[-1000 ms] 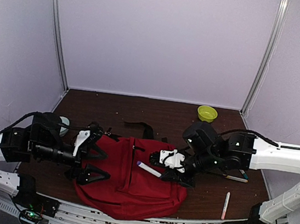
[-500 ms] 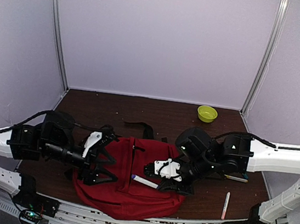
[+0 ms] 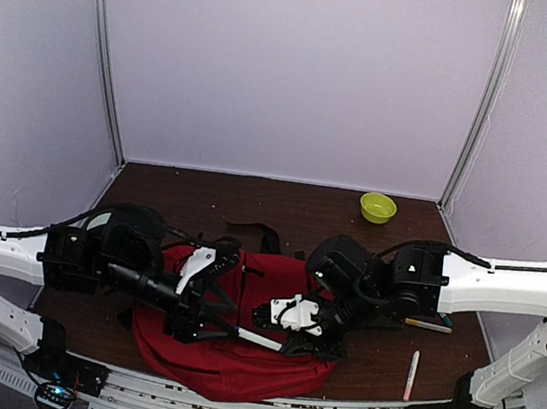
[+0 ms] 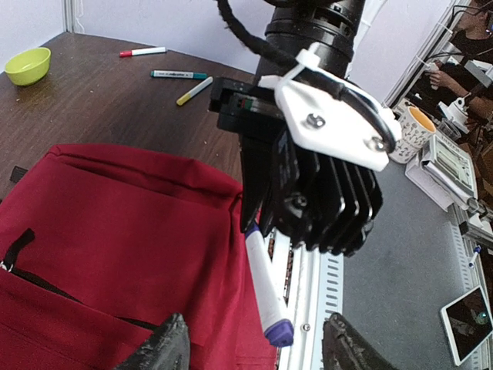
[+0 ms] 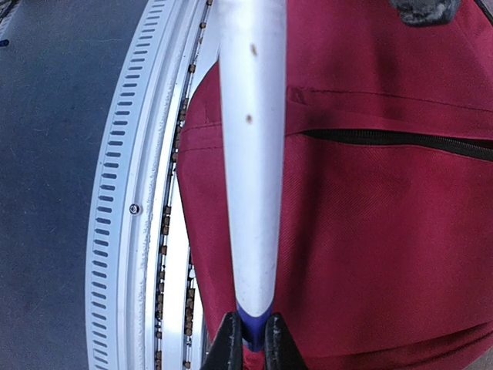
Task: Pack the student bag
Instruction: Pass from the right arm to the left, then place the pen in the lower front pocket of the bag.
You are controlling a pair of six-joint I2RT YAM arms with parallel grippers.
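- The left end effector (image 3: 226, 297) has slid rightward from the left side of the frame and now hangs over the student bag (image 3: 232, 366). Its jaws are narrower than a second ago but still apart, gripping nothing.
- The right end effector (image 5: 248, 343) has come left and lower to meet it, clenched on one end of a white marker (image 3: 258, 339). In the left wrist view the marker's purple cap sits between the left fingers (image 4: 166, 347).
- A hand-over looks to be under way. The marker is not yet inside the bag, and a loose pen (image 3: 410, 374) waits at lower right of the surface (image 3: 351, 225).
- The bag lies flat in the lower centre — broader left-to-right than top-to-bottom, so its long axis seems to run across the frame. A black strap (image 3: 255, 230) shows at its upper edge — which end is the bag's top I cannot tell.
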